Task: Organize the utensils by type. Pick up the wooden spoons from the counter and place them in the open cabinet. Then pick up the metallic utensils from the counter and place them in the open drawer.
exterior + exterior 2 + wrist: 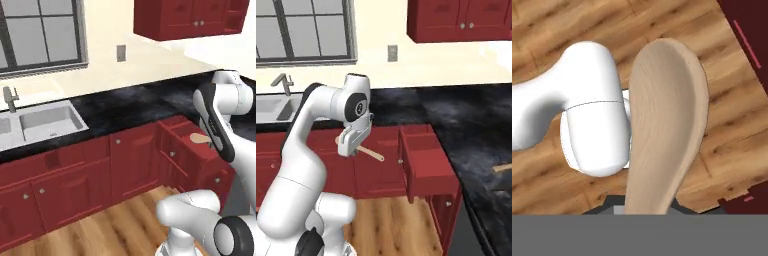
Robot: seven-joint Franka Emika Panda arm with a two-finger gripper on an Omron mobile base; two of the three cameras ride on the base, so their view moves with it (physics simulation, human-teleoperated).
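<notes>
A: The gripper point(354, 150) is seen clamped on the wooden spoon point(368, 151), jaws drawn nearly together around the handle. The spoon is carried in the air in front of the red floor cabinets point(376, 165), well off the counter point(466, 120).

B: Agreed. In the hand view the spoon's round bowl point(662, 125) is shown close up, rising from the bottom edge where the fingers would be; the fingertips themselves are hidden behind it. Below it, the wooden floor point(567, 25) is seen, with a dark red edge at the right.

A: From the right base view the handle is shown sticking out to the right of the hand, tilted slightly downward, while the bowl end peeks out at the left of the hand.

B: And in the left base view only a tan patch of the spoon point(199, 137) can be made out, beside the arm's dark forearm and over the open drawer point(187, 132). The jaws cannot be judged there.

A: The open drawer point(423, 155) is better laid out in the right base view: pulled out from the counter's corner, red inside, nothing visible in it.

B: The sink point(45, 122) is shown plainly at the left of the left base view, its basin bare, with the faucet point(10, 99) behind it.

A: The wall cabinet point(461, 20) is noted high at the right, red doors with silver knobs; the doors are seen closed. A tan object point(502, 168) lies on the counter at the right edge, too cut off to name.
</notes>
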